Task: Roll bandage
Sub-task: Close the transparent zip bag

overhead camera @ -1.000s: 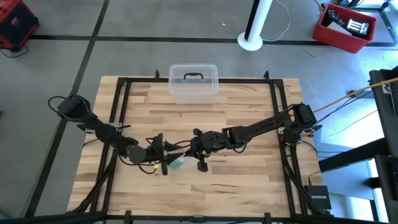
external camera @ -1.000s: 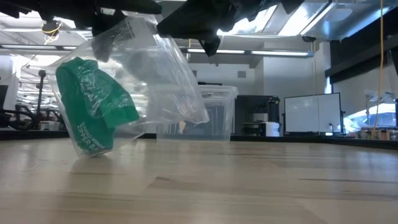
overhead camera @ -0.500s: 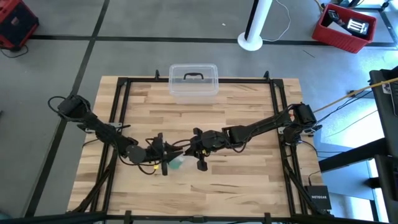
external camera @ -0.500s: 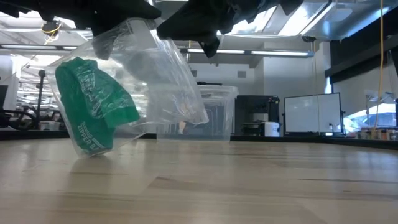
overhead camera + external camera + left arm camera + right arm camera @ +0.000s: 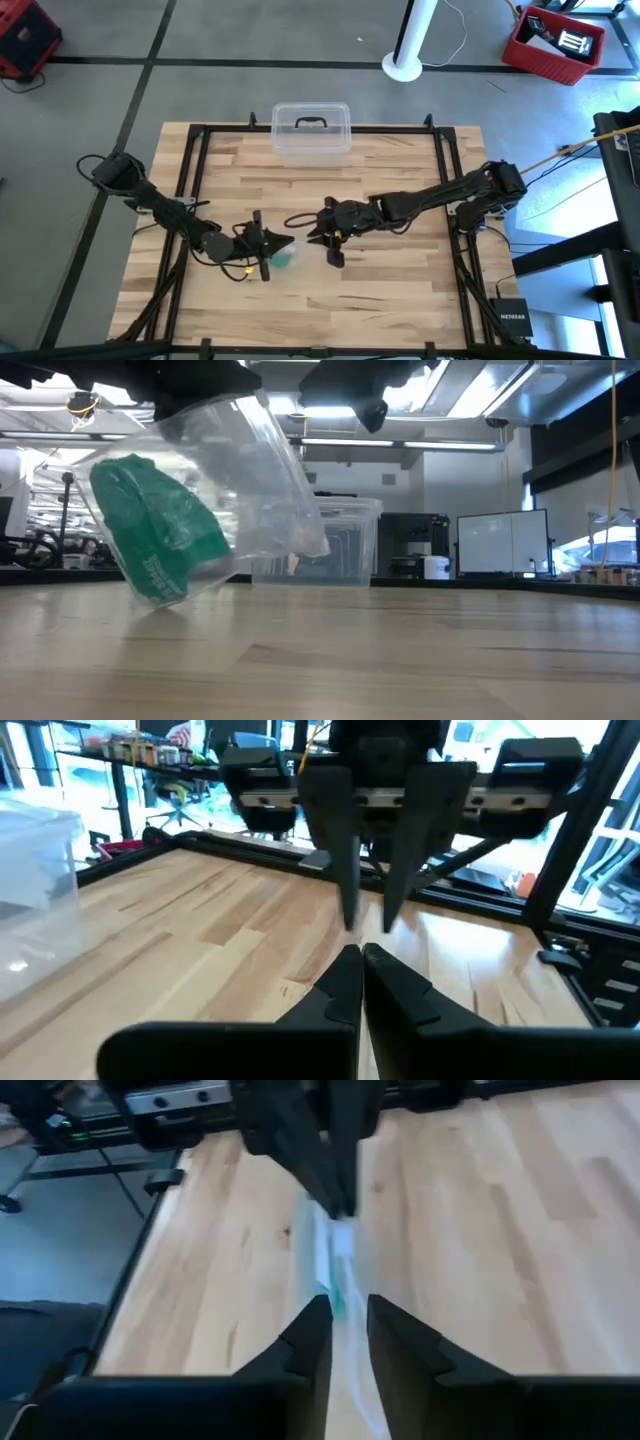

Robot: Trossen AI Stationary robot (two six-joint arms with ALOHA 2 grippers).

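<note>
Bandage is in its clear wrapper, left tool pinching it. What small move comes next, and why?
Probably the right tool regrips the wrapper's free edge: it stands slightly open and apart, while the left tool holds the wrapper shut with the bandage inside.

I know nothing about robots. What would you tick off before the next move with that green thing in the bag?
1. Left gripper has hold of the crinkled clear plastic bag: ok, fingers shut on its top.
2. Right gripper clear of the bag: ok, fingers parted, and apart from it in the low view.
3. Teal-green fabric bandage out of the bag: not ok, it sits inside.
4. Bag lifted off the wooden table: cannot tell, its lowest corner is at the surface.
5. Clear plastic lidded box out of the way: ok, at the far edge.
</note>
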